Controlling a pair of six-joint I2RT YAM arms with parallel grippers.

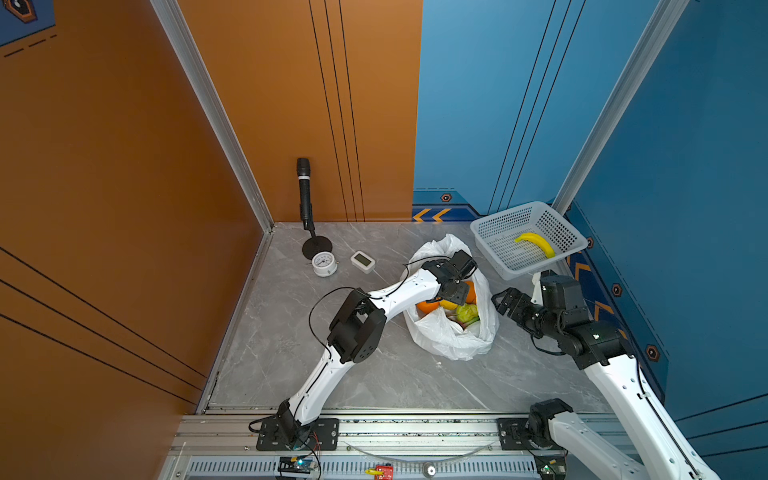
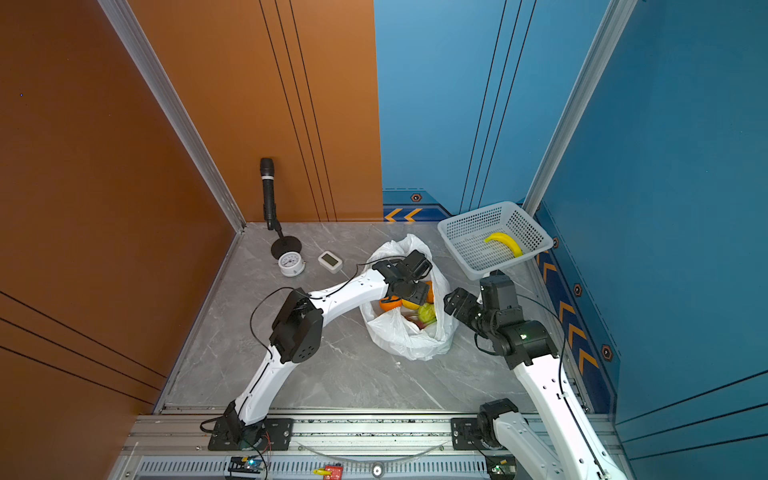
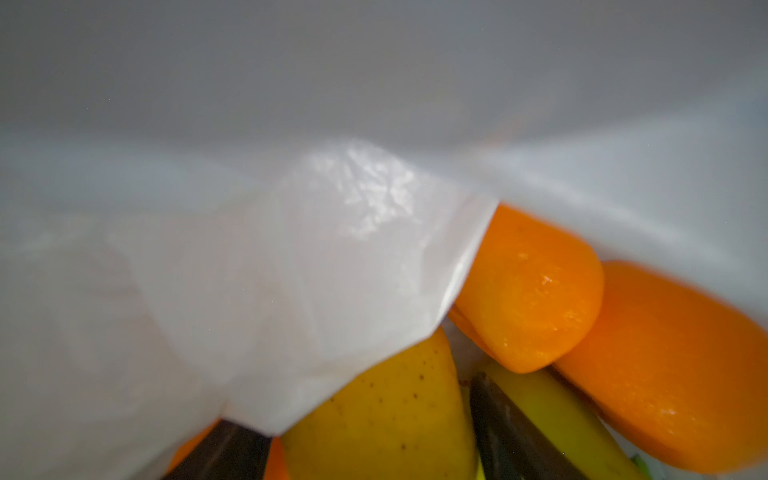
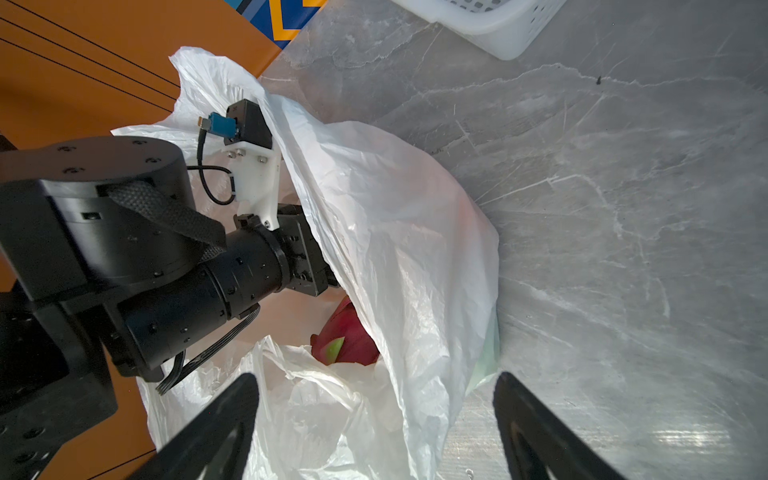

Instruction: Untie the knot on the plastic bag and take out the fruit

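The white plastic bag (image 1: 446, 340) (image 2: 405, 338) lies on the grey table with its mouth gaping open; the knot does not show. Inside lie oranges (image 1: 428, 306) (image 3: 528, 291), a green pear (image 1: 467, 312) and a pink dragon fruit (image 4: 345, 332). My left gripper (image 1: 453, 297) (image 3: 357, 405) reaches down into the bag. It is open, with its dark fingers (image 3: 511, 432) either side of a yellow speckled fruit (image 3: 386, 415) and a bag flap (image 3: 311, 270) over one finger. Just right of the bag, my right gripper (image 1: 500, 303) (image 4: 376, 378) is open, with nothing between its fingers.
A white perforated basket (image 1: 490, 232) holding a yellow banana (image 1: 536, 243) stands tilted at the back right, close behind the right arm. A microphone on a stand (image 1: 304, 199), a round white clock (image 1: 324, 263) and a small white display (image 1: 363, 261) sit at the back left.
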